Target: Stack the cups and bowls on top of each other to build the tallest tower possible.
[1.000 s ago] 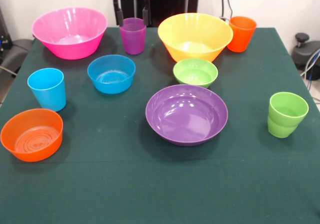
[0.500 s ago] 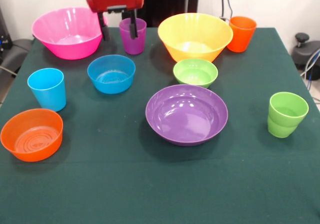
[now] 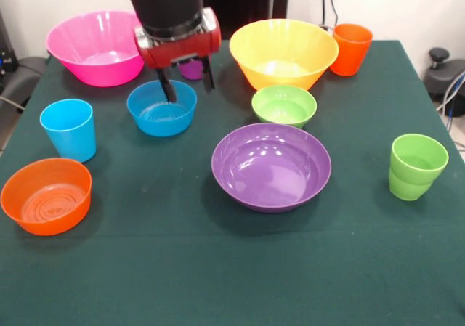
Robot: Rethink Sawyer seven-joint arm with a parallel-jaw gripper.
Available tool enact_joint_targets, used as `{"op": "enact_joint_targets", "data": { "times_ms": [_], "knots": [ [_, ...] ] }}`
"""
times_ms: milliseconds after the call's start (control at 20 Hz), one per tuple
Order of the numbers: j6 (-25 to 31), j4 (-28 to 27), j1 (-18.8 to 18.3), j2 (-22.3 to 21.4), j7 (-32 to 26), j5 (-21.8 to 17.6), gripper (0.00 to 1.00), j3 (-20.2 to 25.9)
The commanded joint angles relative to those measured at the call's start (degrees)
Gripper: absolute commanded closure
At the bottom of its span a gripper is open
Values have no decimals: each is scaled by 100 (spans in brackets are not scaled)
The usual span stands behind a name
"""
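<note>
Bright, even light falls from above on the dark green table (image 3: pixel 218 282), which stays matte and free of glare. Soft, short shadows sit close under each vessel. White glints streak the glossy inside of the purple bowl (image 3: pixel 271 166), and the yellow-orange bowl (image 3: pixel 283 50) and pink bowl (image 3: pixel 98 46) glow pale at their bottoms. Focus is slightly soft throughout; the arm (image 3: pixel 171 14) shows no marked blur.

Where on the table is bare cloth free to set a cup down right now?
The widest free patch is the near strip in front of the orange bowl and purple bowl. A smaller gap lies between the purple bowl and green cup. The far row is crowded, with the claw over the blue bowl.
</note>
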Motion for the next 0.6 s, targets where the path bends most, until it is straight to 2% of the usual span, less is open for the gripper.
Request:
{"op": "enact_joint_targets", "data": {
  "times_ms": [50, 300, 600],
  "knots": [
    [697, -810, 262, 722, -2271, -660, 0, 460],
    [1003, -915, 136, 776, -2608, -650, 0, 595],
    [1210, -917, 156, 773, -2544, -655, 0, 614]
  ]
}}
